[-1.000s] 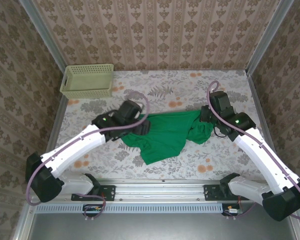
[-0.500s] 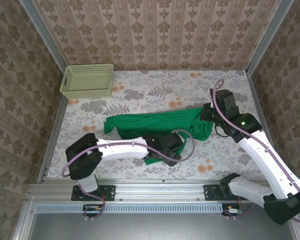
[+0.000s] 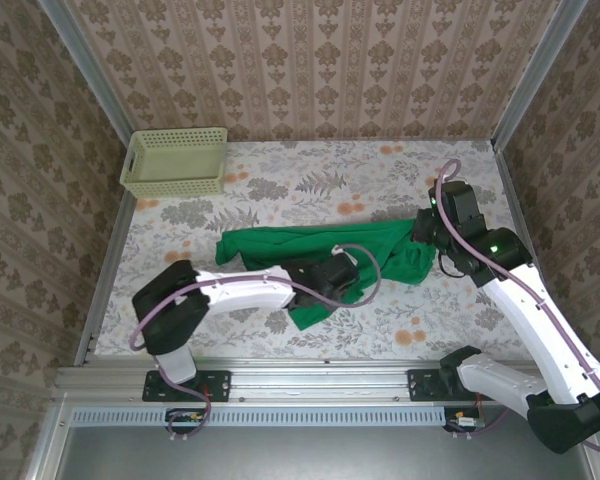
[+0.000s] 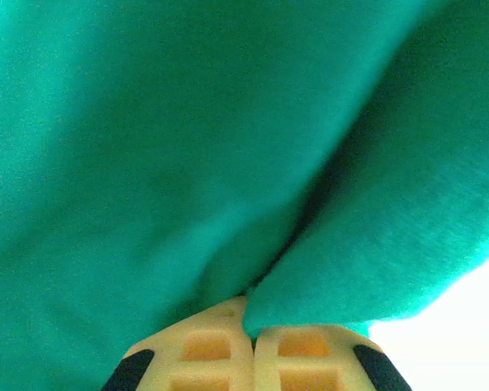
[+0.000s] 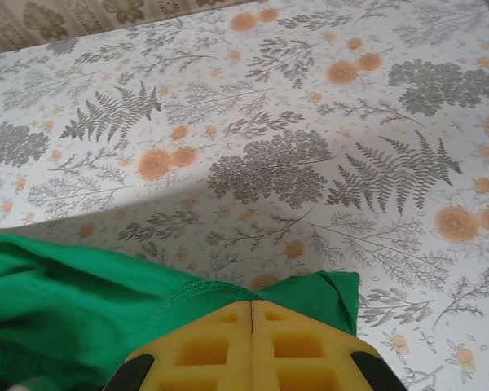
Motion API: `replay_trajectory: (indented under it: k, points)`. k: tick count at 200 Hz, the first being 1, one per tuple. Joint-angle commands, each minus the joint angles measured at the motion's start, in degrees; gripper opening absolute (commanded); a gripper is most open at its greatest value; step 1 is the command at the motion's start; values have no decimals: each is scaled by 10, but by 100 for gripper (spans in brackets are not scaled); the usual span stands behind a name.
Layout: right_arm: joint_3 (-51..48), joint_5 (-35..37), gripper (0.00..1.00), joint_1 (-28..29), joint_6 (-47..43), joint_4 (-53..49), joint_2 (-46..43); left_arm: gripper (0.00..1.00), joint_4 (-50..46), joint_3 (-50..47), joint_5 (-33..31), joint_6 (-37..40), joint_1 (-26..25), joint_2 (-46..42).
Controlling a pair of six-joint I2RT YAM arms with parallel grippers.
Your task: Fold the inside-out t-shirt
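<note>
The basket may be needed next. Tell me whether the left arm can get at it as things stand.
Probably not yet: the left claw is shut on the t-shirt. Once it lets go, open table leads to the basket.

Both your hands are pinched tight; the left arm lies low across the front and the right arm reaches forward.
Your left arm (image 3: 242, 290) folds back at its base, and its white forearm runs rightward, close above the worktop, toward the middle. Its left hand (image 3: 358, 284) points right. On its wrist camera the yellow pads (image 4: 220, 346) meet, with a fold of the green t-shirt (image 4: 187, 163) nipped between them. Your right arm (image 3: 528, 300) climbs from the near right corner toward the far side, and its wrist is bent inward. Its right hand (image 3: 421, 234) faces left, with its pads (image 5: 297, 350) pressed together on the t-shirt's edge. The two hands are well apart.
</note>
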Motion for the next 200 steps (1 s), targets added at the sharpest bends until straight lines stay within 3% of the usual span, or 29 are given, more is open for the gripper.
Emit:
replay_trajectory:
  k: [1, 23, 52, 67, 103, 127, 149, 172, 200]
  points:
    - [32, 33, 0, -11, -5, -23, 3, 0, 5, -16, -25, 22, 19, -104]
    - [61, 23, 0, -14, -41, -23, 33, 0, 22, -52, 19, 36, 68, -216]
    - [90, -19, 0, -14, -78, 7, 120, 0, 46, -106, 133, 19, 216, -312]
    - [107, -51, 0, -13, -85, 24, 179, 0, 37, -107, 187, 23, 281, -301]
    - [169, -100, 0, -12, -95, 51, 353, 0, -55, -47, 205, 22, 363, -168]
    - [218, -63, 42, -14, -109, 21, 429, 0, -89, -22, 201, -1, 394, -106]
    - [182, -68, 63, -26, -121, 34, 402, 0, -75, -38, 220, -22, 431, -94]
    - [89, -135, 71, -61, -105, 83, 340, 0, -49, -60, 240, -27, 443, -94]
    - [19, -194, 70, -84, -89, 122, 340, 0, -31, -72, 253, -27, 443, -94]
